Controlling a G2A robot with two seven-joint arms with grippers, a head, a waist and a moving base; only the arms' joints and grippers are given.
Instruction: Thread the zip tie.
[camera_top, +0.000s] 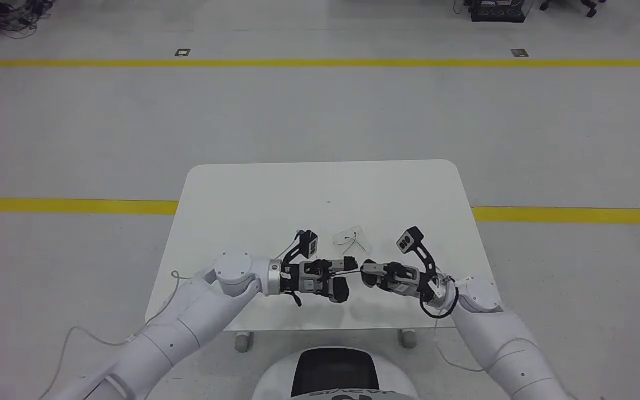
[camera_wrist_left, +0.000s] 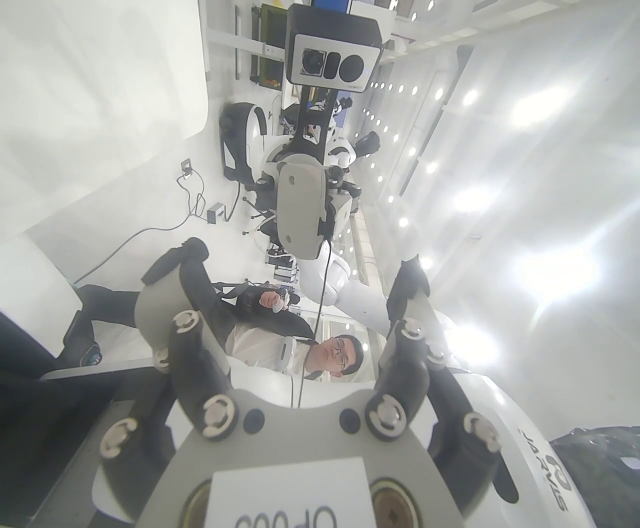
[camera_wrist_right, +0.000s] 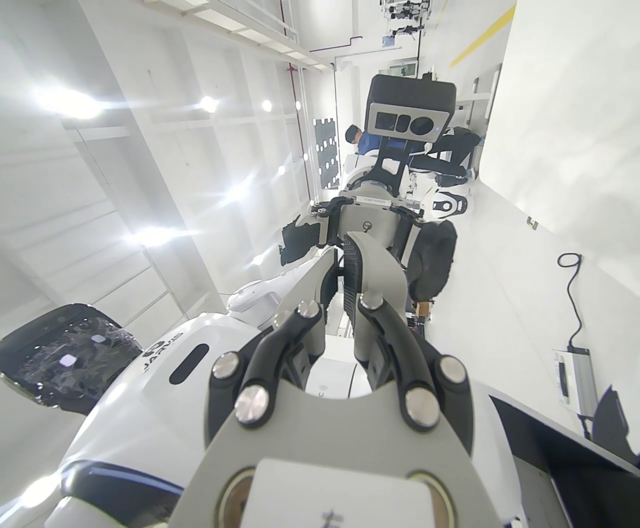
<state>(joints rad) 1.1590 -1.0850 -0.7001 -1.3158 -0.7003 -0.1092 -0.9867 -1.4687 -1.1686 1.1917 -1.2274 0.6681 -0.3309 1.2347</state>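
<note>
From above, the white table (camera_top: 250, 190) carries both arms, which meet over its near middle. The left gripper (camera_top: 342, 275) and the right gripper (camera_top: 366, 270) face each other tip to tip, very near one another. Just beyond them, towards the far side, a small pale piece crossed by thin dark lines, too small for me to tell what it is, lies flat on the table, apart from both claws; the zip tie being worked is the thin dark strip running from the right gripper's tips to the left gripper; it is too small to make out its shape or whether its tail is through the head. In the left wrist view the left gripper's black-tipped fingers (camera_wrist_left: 180, 280) are spread wide, the claw released with the thin dark zip tie running between them, and the right gripper (camera_wrist_left: 300, 210) shows end-on straight ahead, its grey fingers pressed into one narrow block. In the right wrist view the right gripper's own fingers (camera_wrist_right: 372, 270) are drawn close, clenched with only a thin slit between the ribbed pads; the zip tie is pinched there. Past them the left gripper's two dark pads stand wide apart.
</note>
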